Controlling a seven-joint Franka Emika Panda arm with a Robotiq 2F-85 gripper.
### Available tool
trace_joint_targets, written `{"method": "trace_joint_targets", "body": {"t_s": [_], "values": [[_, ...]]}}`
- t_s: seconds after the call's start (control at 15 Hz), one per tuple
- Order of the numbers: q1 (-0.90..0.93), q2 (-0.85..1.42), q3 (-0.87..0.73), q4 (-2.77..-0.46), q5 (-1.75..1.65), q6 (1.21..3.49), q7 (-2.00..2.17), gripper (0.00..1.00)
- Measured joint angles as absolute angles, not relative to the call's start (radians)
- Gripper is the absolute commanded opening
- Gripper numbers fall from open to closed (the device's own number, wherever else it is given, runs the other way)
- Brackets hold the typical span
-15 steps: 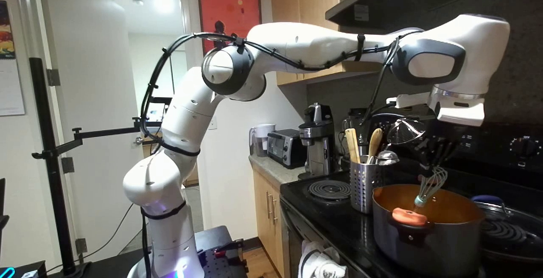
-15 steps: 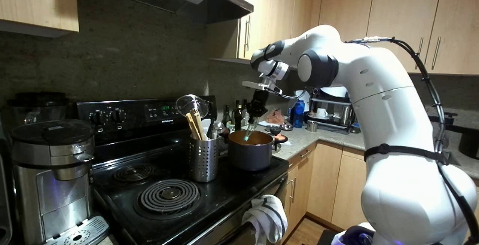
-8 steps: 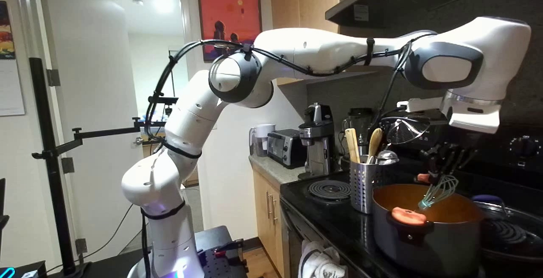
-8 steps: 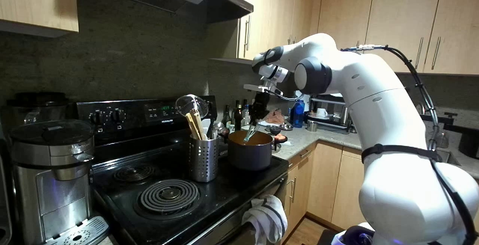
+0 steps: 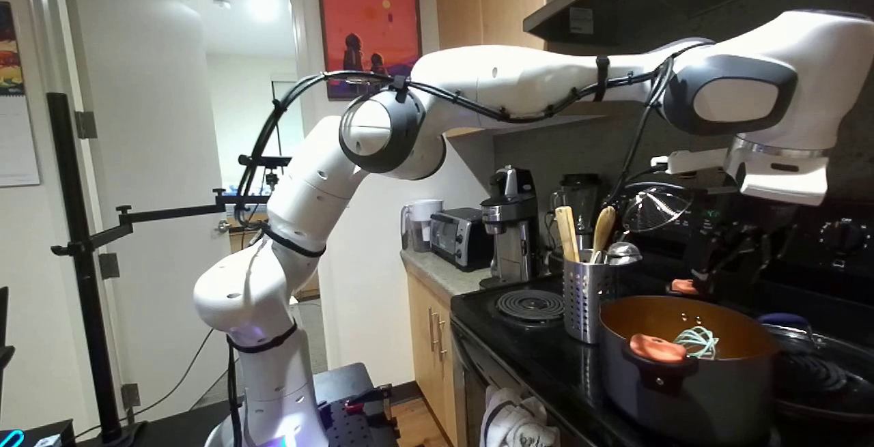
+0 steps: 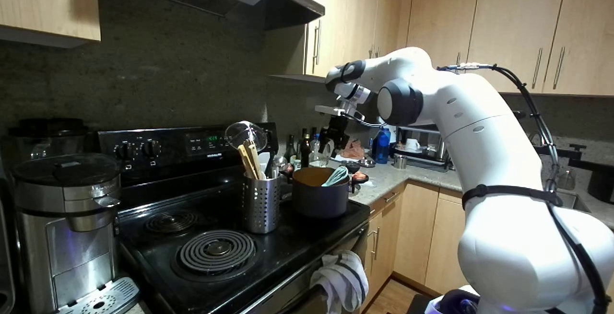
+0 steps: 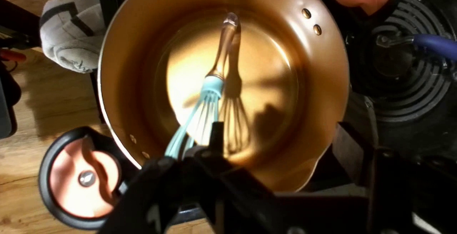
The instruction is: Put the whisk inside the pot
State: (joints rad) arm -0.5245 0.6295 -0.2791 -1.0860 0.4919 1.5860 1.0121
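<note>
Whisk (image 7: pixel 213 85) tilted inside pot (image 7: pixel 321 73), handle (image 7: pixel 224 46) low, loops (image 7: pixel 176 143) raised, maybe pot side supports them; gripper (image 7: pixel 280 137) spread, holding nothing: release seems done.

Teal-wired whisk (image 7: pixel 213 86); pot (image 7: pixel 319 91) orange inside; towel (image 6: pixel 343 275) white, dark-striped.

The whisk (image 7: pixel 213 86) is tilted inside the pot (image 6: pixel 319 203), with its handle end low and its wire loops higher. The pot stands on the stovetop (image 6: pixel 290 247). The tool (image 7: pixel 281 141) is above the pot, apart from the whisk. In an exterior view, a can (image 6: pixel 261 206) of cooking things stands just left of the pot, two burners (image 6: pixel 218 248) are left of the can, and a coffee maker (image 6: pixel 67 199) is far left. Bottles (image 6: pixel 305 151) stand behind the pot. A towel (image 6: pixel 341 273) hangs lower, in front.
</note>
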Motion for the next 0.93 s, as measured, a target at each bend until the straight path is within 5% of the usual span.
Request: {"method": "trace_joint_targets", "body": {"t_s": [0.93], "values": [[-0.48,0.443,-0.289,-1.1,0.342,1.588,1.006,1.0]]}}
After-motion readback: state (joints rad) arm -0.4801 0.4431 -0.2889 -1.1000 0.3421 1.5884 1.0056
